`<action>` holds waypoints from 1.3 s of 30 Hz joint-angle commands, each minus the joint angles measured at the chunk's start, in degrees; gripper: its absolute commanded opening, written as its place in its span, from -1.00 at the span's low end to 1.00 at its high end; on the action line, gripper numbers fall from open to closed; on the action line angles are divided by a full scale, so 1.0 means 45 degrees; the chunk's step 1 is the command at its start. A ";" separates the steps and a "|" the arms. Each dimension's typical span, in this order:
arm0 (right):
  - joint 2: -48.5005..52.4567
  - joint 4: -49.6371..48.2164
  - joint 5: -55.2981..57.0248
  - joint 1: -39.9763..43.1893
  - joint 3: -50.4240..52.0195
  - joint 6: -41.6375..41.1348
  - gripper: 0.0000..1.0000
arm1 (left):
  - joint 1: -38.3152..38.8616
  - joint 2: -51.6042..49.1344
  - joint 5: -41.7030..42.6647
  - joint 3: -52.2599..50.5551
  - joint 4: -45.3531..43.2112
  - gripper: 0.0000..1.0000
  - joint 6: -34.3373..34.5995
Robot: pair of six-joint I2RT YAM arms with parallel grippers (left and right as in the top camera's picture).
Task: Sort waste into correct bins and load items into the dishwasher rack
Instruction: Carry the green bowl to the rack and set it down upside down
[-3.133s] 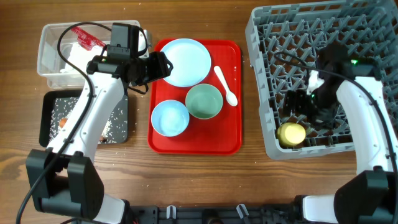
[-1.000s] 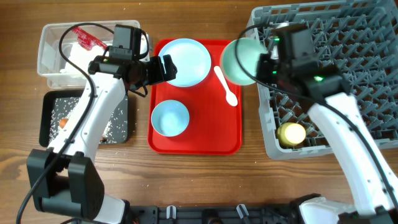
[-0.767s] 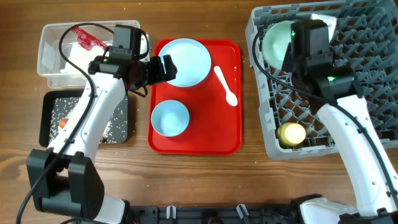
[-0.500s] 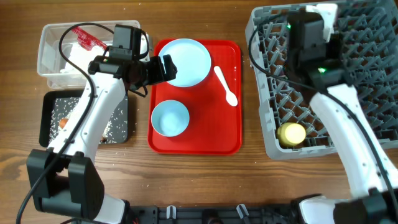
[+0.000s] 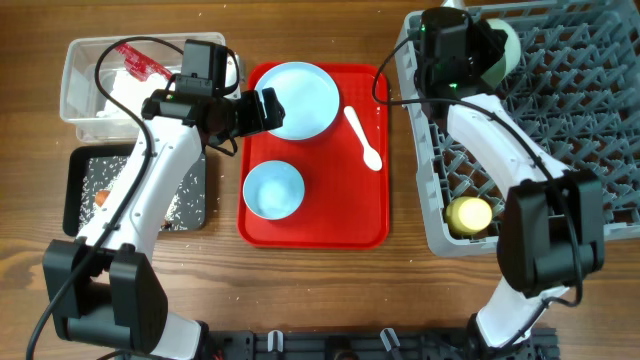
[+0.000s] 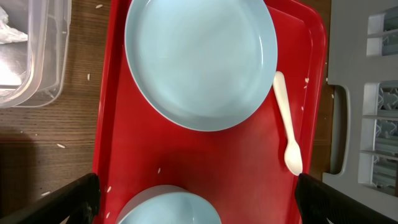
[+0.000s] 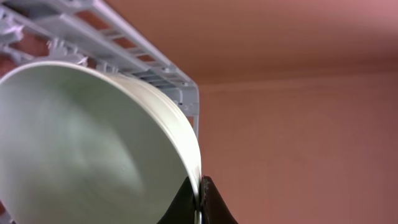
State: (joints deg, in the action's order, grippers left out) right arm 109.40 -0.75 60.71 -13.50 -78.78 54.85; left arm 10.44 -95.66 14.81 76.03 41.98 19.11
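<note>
Overhead: the yellow cup (image 5: 468,214) sits in the dishwasher rack (image 5: 600,120), right of the red tray (image 5: 340,215). Your right claw (image 5: 478,50) holds the pale green bowl (image 5: 502,45) tilted over the rack's far corner, not yet seated. The blue plate (image 5: 300,100), blue bowl (image 5: 273,189) and spoon (image 5: 362,138) lie on the red tray, unloaded. Left of the red tray, the clear tub (image 5: 70,95) and black tray (image 5: 72,190) hold waste.

Left wrist: your left claw (image 6: 196,190) is spread wide over the red tray and grips nothing.

Right wrist: the fingers (image 7: 210,208) are clenched on the bowl's rim.
</note>
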 commanded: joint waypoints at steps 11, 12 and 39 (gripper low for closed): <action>0.1443 -0.3118 -0.1399 0.0622 -0.0136 0.1860 -0.91 | 0.0034 0.0185 -0.0078 0.0015 -0.0029 1.00 -0.0165; 0.1617 -0.3774 -0.1336 0.0699 -0.0136 0.1860 -0.91 | 0.0034 0.0185 -0.0078 0.0015 -0.0029 1.00 -0.0165; 0.1146 -0.4012 -0.1525 -0.1690 -0.0141 0.0539 0.72 | 0.0029 0.0185 -0.0078 0.0015 -0.0185 1.00 -0.0160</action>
State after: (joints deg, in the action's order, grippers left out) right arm 117.10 -16.34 55.31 -20.93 -79.00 62.54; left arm 10.44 -95.66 14.81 76.03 41.32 19.11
